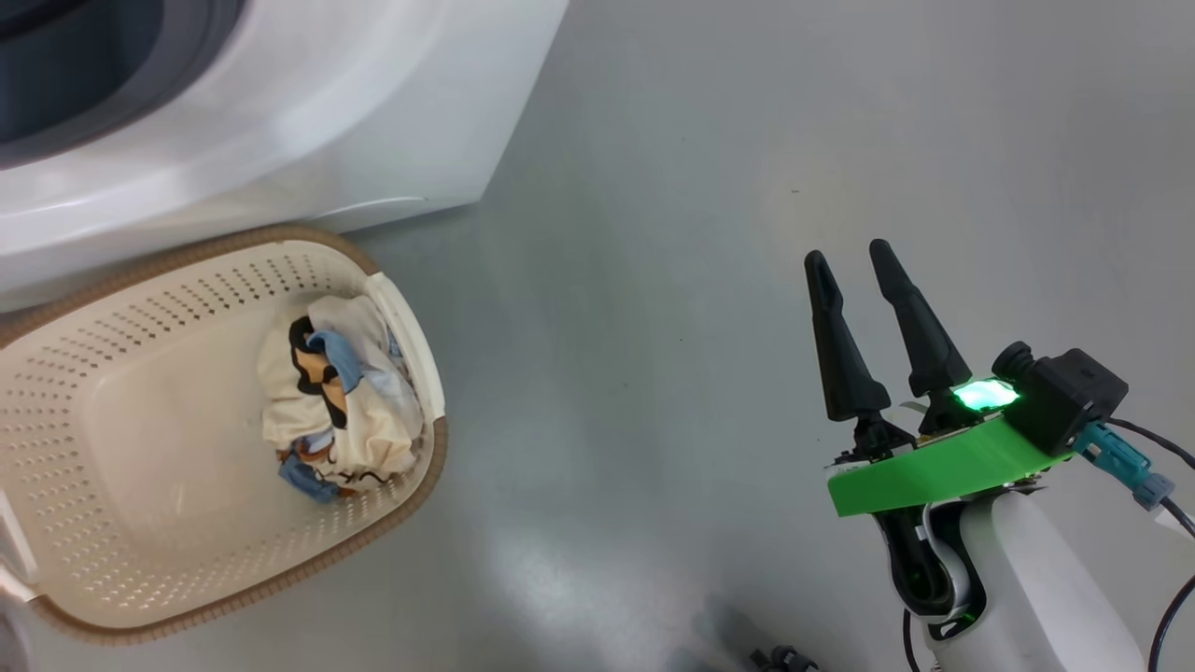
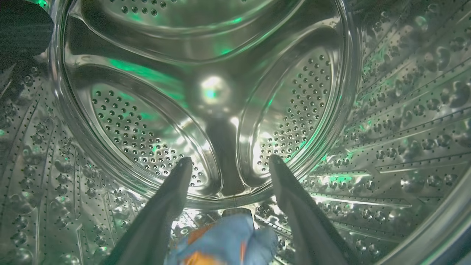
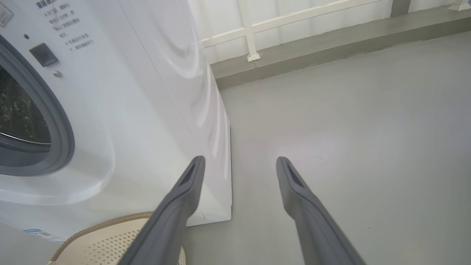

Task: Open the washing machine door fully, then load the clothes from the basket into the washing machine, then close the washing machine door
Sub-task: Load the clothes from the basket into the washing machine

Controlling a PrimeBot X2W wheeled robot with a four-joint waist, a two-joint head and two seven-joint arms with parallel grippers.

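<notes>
Our left gripper [image 2: 230,160] is deep in the drum [image 2: 147,121], jaws spread wide, gripping nothing; we see the light blue garment [image 2: 228,239] at bottom centre between them. Right gripper [image 1: 849,252], lower right, gapes empty. Cream garment [image 1: 369,411] sits in the basket [image 1: 112,373], lower left, beside the washing machine [image 1: 327,121].

1. Washing machine [image 1: 308,121]: plain white, with a grey-blue gasket [image 3: 59,121] and a tiny blue sticker [image 3: 40,233].
2. Drum [image 2: 140,121]: shiny steel dotted with holes, green glints all over.
3. Basket [image 1: 112,355]: cream, rows of little holes, brown rim [image 1: 233,240].
4. Clothes [image 1: 373,429] in it: cream with black, blue and orange print (pretty loud tbh).
5. Garment [image 2: 228,239] in the drum: light blue, orange marks.
6. Floor [image 1: 653,187]: flat grey.
7. Right gripper [image 1: 850,252]: black fingers [image 1: 840,355], bright green bracket [image 1: 934,471].
</notes>
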